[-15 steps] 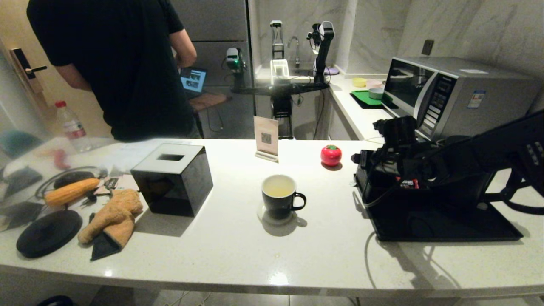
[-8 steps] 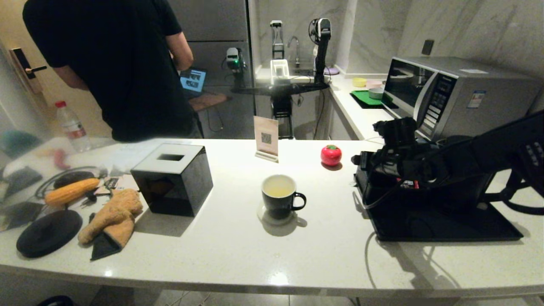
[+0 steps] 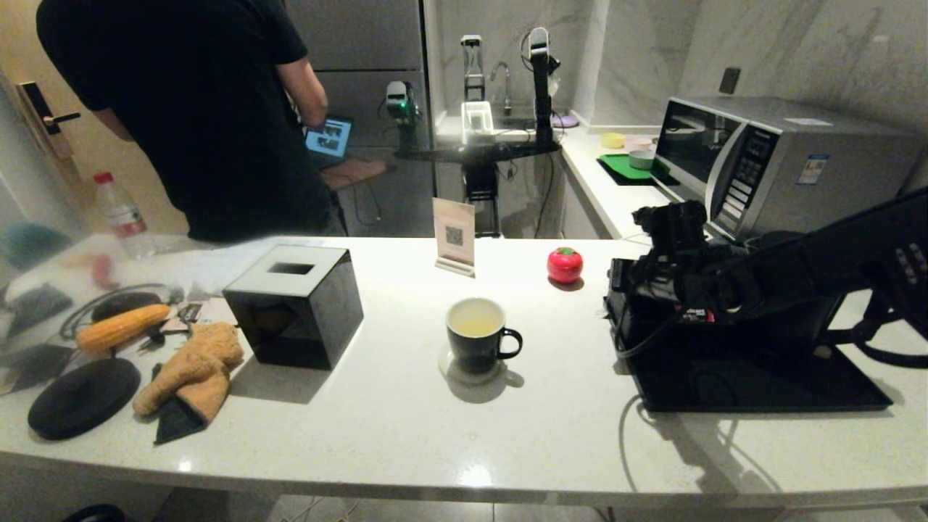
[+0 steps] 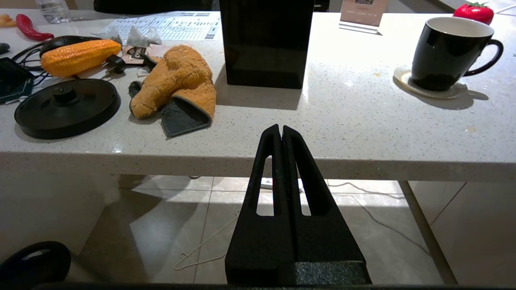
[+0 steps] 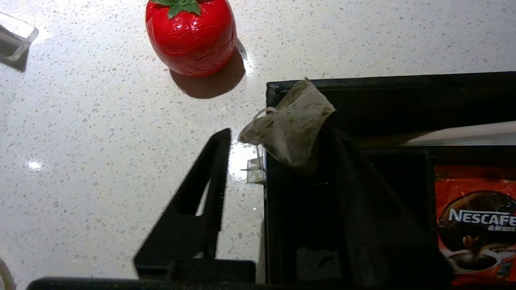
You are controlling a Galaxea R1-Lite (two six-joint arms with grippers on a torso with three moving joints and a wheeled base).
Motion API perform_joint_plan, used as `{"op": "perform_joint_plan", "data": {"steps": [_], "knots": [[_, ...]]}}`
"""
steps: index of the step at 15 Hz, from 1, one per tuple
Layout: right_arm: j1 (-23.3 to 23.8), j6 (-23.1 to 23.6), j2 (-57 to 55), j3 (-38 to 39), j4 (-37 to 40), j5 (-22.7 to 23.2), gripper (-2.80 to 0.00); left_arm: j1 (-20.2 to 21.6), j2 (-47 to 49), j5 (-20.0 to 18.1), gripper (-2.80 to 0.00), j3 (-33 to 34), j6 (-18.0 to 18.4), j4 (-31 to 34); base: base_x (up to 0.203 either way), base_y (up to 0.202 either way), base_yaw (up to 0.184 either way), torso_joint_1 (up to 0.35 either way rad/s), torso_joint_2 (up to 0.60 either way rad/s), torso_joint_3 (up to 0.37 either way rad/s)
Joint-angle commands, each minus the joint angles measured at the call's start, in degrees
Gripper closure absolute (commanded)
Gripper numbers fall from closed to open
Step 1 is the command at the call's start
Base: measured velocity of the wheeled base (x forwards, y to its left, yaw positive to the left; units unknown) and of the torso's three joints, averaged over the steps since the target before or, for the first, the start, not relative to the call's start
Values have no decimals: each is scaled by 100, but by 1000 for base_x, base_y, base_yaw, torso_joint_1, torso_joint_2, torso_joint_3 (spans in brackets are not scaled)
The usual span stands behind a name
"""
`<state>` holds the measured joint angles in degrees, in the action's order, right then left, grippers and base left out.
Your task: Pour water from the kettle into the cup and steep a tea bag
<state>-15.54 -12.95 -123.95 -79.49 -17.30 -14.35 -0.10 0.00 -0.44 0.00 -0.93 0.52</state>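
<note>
Tea bag between parted fingers at the tray corner, filled cup waiting mid-surface.
Nearest, the left end effector (image 4: 281, 131) hangs clenched and empty below the front edge of the surface (image 3: 406, 435). Further in, the cup (image 3: 475, 335) stands upright on a pale coaster (image 3: 449, 370), pale yellowish water (image 3: 475, 324) inside. To its right, the right end effector (image 5: 278, 137) reaches over the corner of the black tray (image 5: 403, 80), fingers apart and not clamped; the tea bag (image 5: 292, 127) lies on that corner between them, against one finger (image 5: 354, 181). A red sachet (image 5: 475, 225) lies in the tray. Beyond sits a red tomato-shaped ornament (image 5: 190, 36).
</note>
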Motion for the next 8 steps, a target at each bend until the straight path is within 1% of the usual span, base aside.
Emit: {"op": "perform_joint_plan", "data": {"steps": [1,8], "knots": [[-28,-6,20,-13,-10,-7,0,1,0,0,0,0,-4,0,0,0,0,0,0,0],[-63,2,82,4,-10,-15,0,1,0,0,0,0,-4,0,0,0,0,0,0,0]]}}
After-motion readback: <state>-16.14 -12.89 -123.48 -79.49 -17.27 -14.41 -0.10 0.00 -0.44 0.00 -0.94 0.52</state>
